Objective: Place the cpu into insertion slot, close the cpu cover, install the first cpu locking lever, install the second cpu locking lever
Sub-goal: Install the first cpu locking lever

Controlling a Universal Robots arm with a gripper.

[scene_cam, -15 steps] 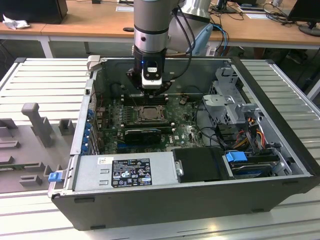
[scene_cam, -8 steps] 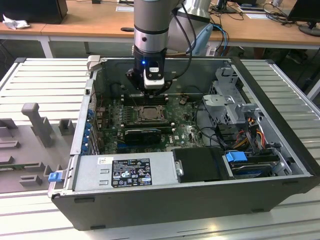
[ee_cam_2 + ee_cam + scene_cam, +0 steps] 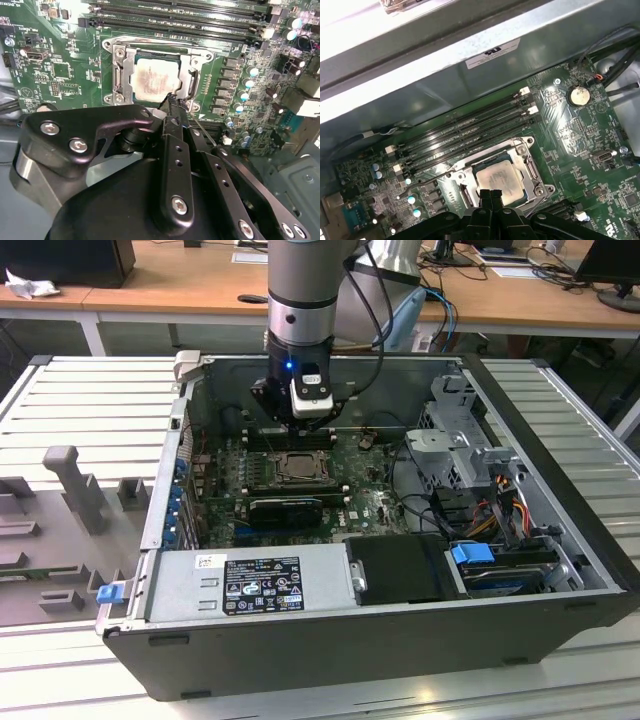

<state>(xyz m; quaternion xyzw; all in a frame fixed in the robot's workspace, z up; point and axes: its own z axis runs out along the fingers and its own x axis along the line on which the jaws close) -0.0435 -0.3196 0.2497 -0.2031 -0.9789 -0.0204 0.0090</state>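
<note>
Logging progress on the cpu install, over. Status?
Gripper shut, tips at the socket's edge. Cpu seated in insertion slot, cpu cover down around it. Thin locking lever beside the fingertips. Nothing in the way.

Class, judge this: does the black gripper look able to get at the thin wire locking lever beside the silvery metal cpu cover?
Probably yes: the gripper sits at the cover edge, by the lever, nothing between.

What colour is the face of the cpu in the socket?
The cpu has a tan-grey metallic face with a dull, smudged sheen, clearest in the second wrist view.
</note>
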